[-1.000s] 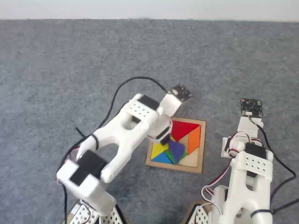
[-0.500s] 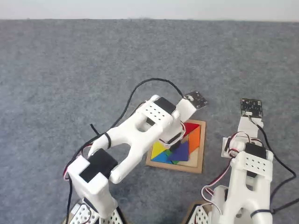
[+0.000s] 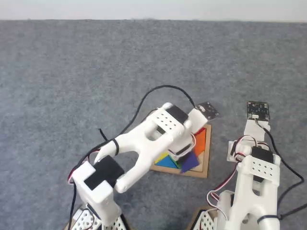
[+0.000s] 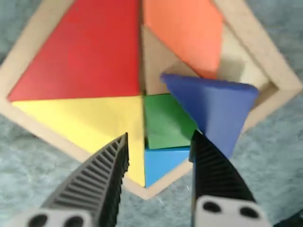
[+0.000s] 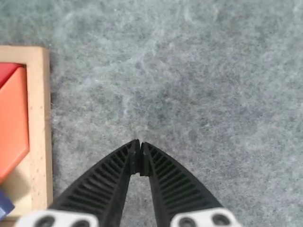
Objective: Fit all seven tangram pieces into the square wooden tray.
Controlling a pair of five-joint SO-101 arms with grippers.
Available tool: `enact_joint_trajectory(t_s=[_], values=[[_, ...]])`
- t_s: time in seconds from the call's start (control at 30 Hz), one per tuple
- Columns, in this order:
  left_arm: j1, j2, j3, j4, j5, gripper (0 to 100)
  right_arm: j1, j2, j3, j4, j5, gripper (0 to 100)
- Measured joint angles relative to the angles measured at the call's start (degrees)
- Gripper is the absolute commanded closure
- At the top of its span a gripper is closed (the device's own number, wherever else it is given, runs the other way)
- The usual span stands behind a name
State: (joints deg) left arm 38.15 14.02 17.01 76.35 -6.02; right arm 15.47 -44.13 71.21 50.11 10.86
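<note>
Over the last second the left gripper [image 4: 160, 137] has moved slightly right over the square wooden tray [image 3: 207, 155]. Its jaws are apart, and the dark blue wooden piece [image 4: 213, 106] now sits tilted at the near right corner, probably not seated yet. The right gripper [image 5: 140, 158] is closed above grey carpet [image 5: 213, 71], right of the tray.

Left pincer [image 4: 160, 137] over tray [image 3: 208, 153]; right pincer [image 5: 140, 143] beside tray, above carpet [image 5: 189, 71].

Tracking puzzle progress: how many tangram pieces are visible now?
6: red, orange, yellow, green and light blue pieces lie flat in the tray; the dark blue piece sits tilted over the green one. A seventh may be hidden.
</note>
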Motion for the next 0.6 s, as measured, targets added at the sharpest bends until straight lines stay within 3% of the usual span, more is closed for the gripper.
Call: enact_joint_trajectory(t_s=[0.6], values=[[0.6,0.5,-3.5,-3.9,0.0,80,0.0,0.0,0.0,0.0,0.0,98.7]])
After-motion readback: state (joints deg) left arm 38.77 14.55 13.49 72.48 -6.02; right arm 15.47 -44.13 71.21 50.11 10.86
